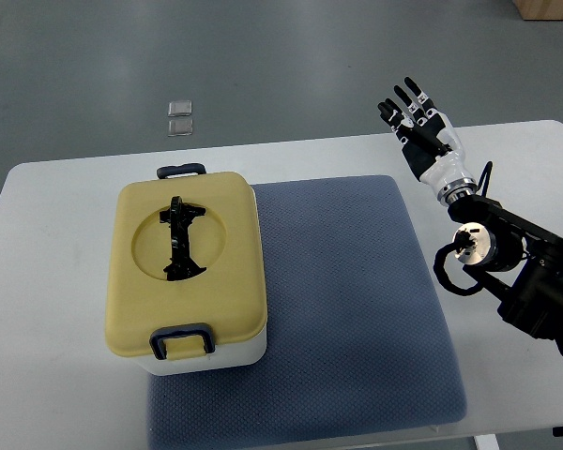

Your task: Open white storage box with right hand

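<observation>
The white storage box (249, 352) stands on the left part of the grey mat, with its yellow lid (141, 291) closed. A black handle (180, 240) lies folded in the lid's recess. Black latches sit at the far end (181, 172) and the near end (181, 339). My right hand (418, 123) is raised at the table's far right, fingers spread and holding nothing, well away from the box. The left arm is out of view.
A blue-grey mat (357, 300) covers the middle of the white table (56, 187). The right forearm (521, 267) lies across the table's right side. Two small clear plastic pieces (180, 117) lie on the floor beyond the table.
</observation>
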Robot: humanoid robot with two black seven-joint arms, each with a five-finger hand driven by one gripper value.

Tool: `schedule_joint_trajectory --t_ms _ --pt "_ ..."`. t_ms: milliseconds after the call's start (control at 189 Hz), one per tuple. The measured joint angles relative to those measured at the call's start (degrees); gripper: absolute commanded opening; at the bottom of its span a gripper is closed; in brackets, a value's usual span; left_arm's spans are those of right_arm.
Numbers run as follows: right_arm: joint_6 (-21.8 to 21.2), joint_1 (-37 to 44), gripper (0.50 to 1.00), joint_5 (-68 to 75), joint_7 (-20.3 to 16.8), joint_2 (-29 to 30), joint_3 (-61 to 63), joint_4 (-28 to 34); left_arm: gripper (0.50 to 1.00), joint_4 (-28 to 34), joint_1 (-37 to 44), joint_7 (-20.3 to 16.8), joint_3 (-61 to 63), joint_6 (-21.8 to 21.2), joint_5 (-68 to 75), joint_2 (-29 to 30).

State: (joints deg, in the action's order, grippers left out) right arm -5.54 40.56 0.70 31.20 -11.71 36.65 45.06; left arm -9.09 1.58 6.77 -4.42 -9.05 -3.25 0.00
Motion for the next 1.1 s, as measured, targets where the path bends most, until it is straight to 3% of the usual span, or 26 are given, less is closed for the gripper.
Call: schedule_joint_trajectory --t_ms 328,629,846,1099 --pt "-0.08 0.56 0.930 -1.43 0.00 -0.99 -0.39 0.44 1.000 0.00 0.00 0.00 0.12 0.00 -0.01 0.00" --pt "1.23 7.94 0.930 -22.89 -0.22 -3.18 -1.50 1.82 1.000 0.00 0.00 0.00 0.03 -0.01 -0.01 0.00" --pt "-2.52 16.96 0.930 -39.34 -0.21 -5.30 -5.64 3.58 1.000 -0.02 0.01 0.00 0.03 -0.02 -0.01 0.00" --pt "-11.22 27.82 0.928 -55.99 -0.17 -5.91 -8.65 5.12 1.000 -0.02 0.00 0.00 0.03 -0.02 -0.01 0.00"
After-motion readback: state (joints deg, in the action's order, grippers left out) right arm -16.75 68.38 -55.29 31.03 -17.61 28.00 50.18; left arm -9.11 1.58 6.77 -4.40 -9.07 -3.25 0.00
